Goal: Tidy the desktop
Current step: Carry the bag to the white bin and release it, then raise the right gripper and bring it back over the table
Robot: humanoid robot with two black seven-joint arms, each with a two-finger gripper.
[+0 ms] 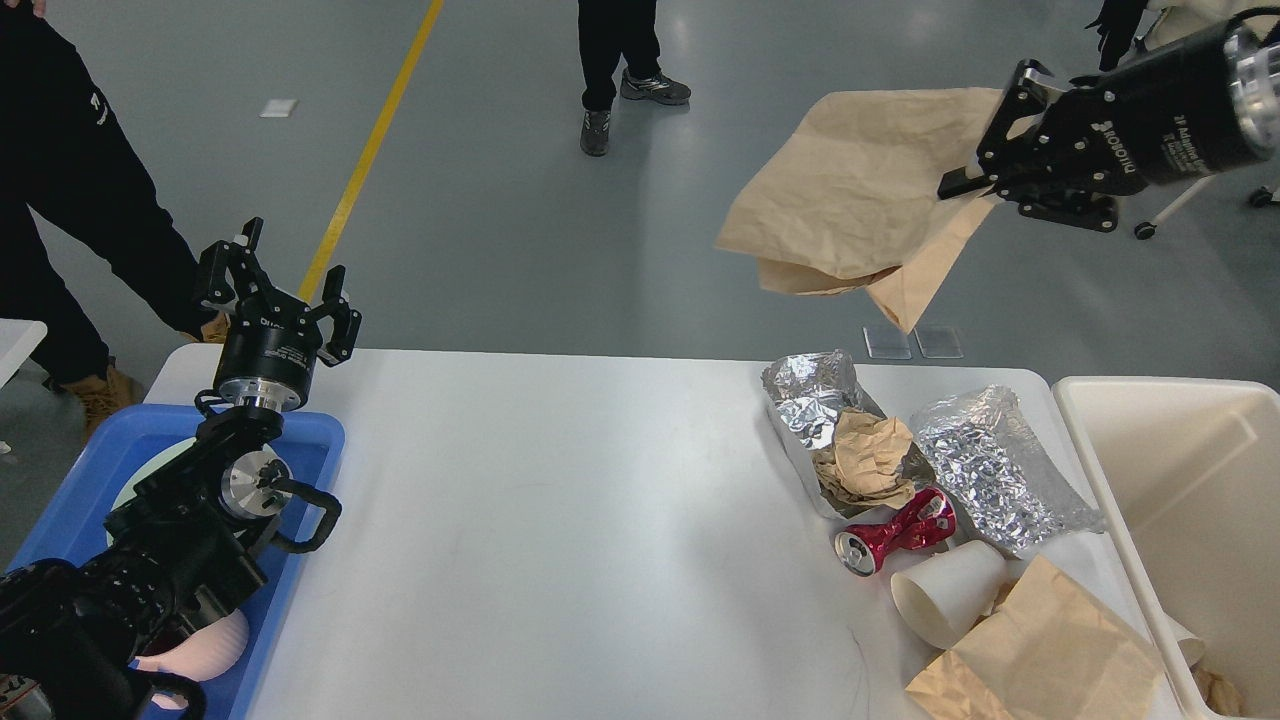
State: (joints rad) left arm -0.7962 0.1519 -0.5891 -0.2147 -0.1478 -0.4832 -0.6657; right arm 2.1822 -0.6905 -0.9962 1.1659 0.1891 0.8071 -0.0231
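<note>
Brown paper bag (850, 190) in raised right gripper (985, 150) above desktop (560, 520)

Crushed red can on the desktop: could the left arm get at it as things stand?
Probably not easily. The left pincer is open and free, but it is above the blue tray, while the crushed red can lies across the desktop among foil and paper. Nothing blocks the way.

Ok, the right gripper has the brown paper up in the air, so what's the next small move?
Probably swing the right gripper rightward and toward the cream bin, then release. It is shut on the brown paper, which hangs beyond the desktop, not over the bin.
</note>
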